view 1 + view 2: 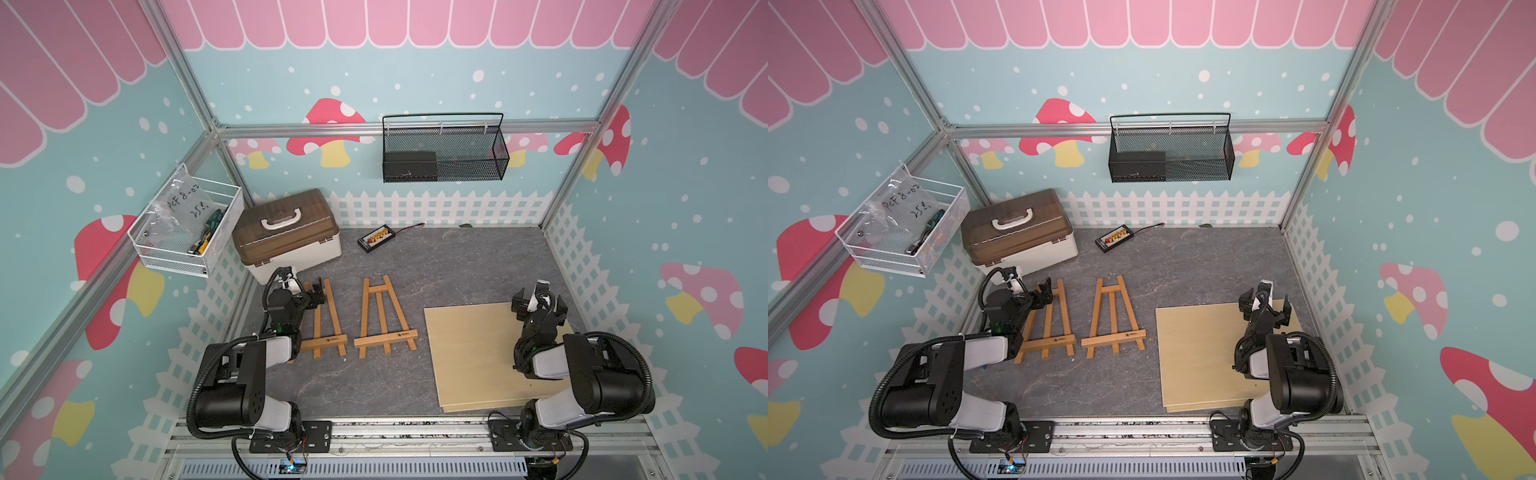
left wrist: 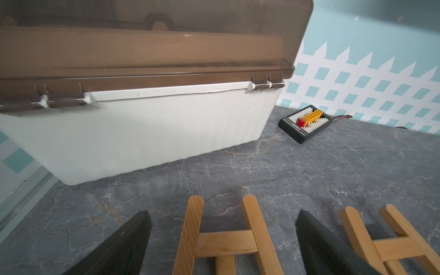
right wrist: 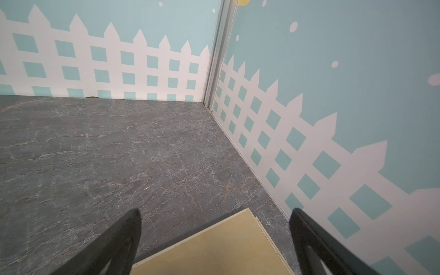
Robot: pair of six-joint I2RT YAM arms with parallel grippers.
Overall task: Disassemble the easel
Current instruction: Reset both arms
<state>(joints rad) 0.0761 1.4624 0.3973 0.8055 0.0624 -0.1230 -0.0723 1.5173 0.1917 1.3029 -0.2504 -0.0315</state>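
on the grey tabletop (image 1: 457,266), toward 8 o'clock, the left easel (image 1: 328,341) lies flat with its narrow top pointing to 12 and its ledge bar to 6. the right easel (image 1: 386,337) lies flat just beside it, nearer the centre, on the same heading and not touching it. both look whole, with legs, cross bars and ledge joined, so i judge that no part has come off either.

the left gripper (image 2: 223,214) hangs over the top end of the left easel, jaws spread wide and empty. in the left wrist view one jaw stands outside each of the two leg tips, and neither touches wood. the right gripper (image 1: 539,305) hovers at 3 o'clock above the far corner of the plywood board (image 1: 469,357), also released and holding nothing. the toolbox (image 1: 286,232) sits at 10 o'clock, close beyond the left gripper.

the step in hand looks like the approach to a first grasp on the left easel. the next move calls for lowering the left gripper until the jaws bracket both legs near the upper cross bar, then closing squarely. the right arm would likely need to come across toward 8 to pin the ledge end. which joint gives first i cannot tell.
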